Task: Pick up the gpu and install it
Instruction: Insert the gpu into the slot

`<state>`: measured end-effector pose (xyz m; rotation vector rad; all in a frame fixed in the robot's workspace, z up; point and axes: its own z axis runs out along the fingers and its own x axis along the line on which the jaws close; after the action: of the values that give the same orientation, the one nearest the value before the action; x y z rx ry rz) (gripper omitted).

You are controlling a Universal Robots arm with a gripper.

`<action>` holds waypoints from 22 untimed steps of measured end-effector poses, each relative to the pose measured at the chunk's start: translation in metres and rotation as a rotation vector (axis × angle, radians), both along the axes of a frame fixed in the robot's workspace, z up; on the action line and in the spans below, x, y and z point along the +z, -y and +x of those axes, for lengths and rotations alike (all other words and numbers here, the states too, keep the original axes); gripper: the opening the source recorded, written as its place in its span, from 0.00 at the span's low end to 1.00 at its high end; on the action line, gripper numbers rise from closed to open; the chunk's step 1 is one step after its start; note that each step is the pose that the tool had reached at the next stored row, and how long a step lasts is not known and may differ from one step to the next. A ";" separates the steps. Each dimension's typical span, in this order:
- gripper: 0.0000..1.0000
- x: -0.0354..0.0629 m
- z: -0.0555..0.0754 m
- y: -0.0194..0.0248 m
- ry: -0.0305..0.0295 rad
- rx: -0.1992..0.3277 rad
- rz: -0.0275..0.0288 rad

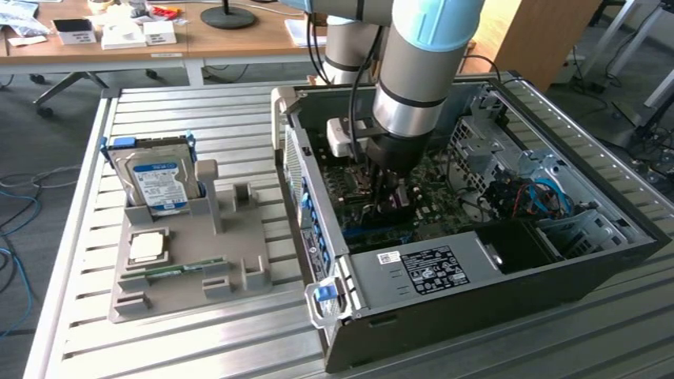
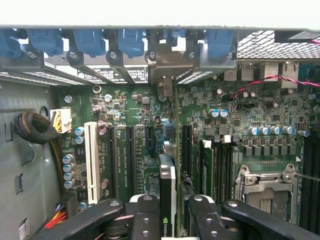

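Close up, wrist view: my gripper (image 2: pixel 169 215) clamps gpu (image 2: pixel 168 197) by top edge, card standing on edge between black fingers (image 2: pixel 145 217), pointing down toward motherboard (image 2: pixel 135 120) expansion slots. I judge card light, stiff, fragile; hold by edge, never by components. Bracket (image 2: pixel 166 65) meets rear slot opening. Farther off, exterior view: arm (image 1: pixel 421 71) reaches into open computer case (image 1: pixel 474 276); fixture (image 1: pixel 189 260) beside case carries hard drive (image 1: pixel 158 181). Slot alignment reads from wrist view; case surroundings from exterior.

Exterior view: high up, looks down slantwise at open computer case (image 1: pixel 463 237) on desk (image 1: pixel 189 347). Wrist view: very close, looks straight at motherboard (image 2: pixel 250 125) inside. Both see motherboard.
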<state>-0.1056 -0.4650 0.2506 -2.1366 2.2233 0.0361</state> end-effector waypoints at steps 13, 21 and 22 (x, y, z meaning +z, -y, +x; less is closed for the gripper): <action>0.27 -0.0007 0.000 0.0000 -0.0002 0.000 -0.0004; 0.27 -0.0015 0.000 0.0000 -0.0003 0.000 -0.0005; 0.27 -0.0015 0.000 0.0000 -0.0003 0.000 -0.0005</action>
<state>-0.1056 -0.4650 0.2490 -2.1370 2.2237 0.0360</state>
